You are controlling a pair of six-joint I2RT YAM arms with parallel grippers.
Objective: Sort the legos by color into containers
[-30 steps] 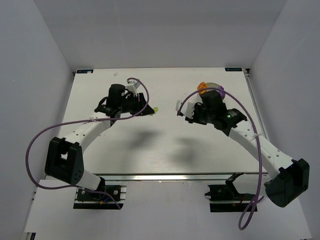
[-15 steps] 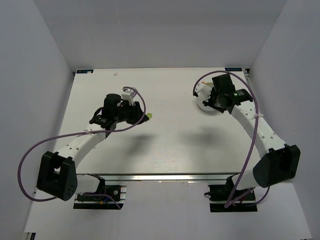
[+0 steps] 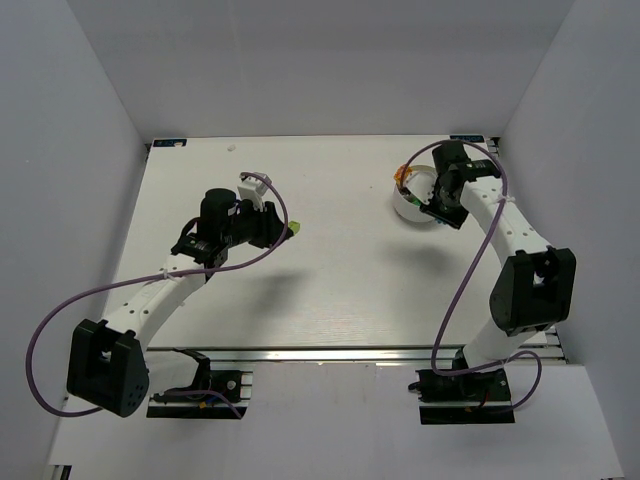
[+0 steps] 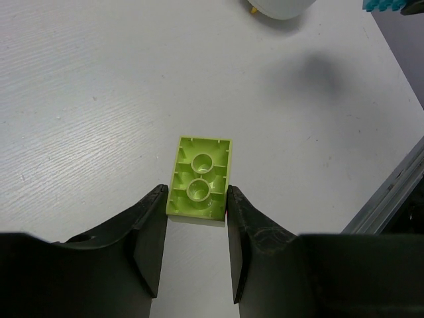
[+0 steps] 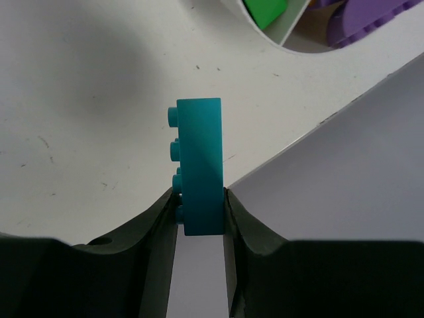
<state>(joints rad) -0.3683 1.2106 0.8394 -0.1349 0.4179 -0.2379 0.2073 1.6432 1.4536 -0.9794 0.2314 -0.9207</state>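
My left gripper is shut on a pale yellow-green brick, underside up, well above the table; it is left of centre in the top view. My right gripper is shut on a cyan brick, held on edge with its studs facing left. In the top view it hangs at the near right side of the round white bowl. The bowl's compartments hold a green brick, purple bricks and an orange piece.
The grey side wall stands close to the right of my right gripper. The bowl shows at the top of the left wrist view. The table's metal front rail runs at its right edge.
My right arm has swung from the middle of the table back to the bowl at the far right. My left gripper has drifted slightly nearer, still holding the yellow-green brick.
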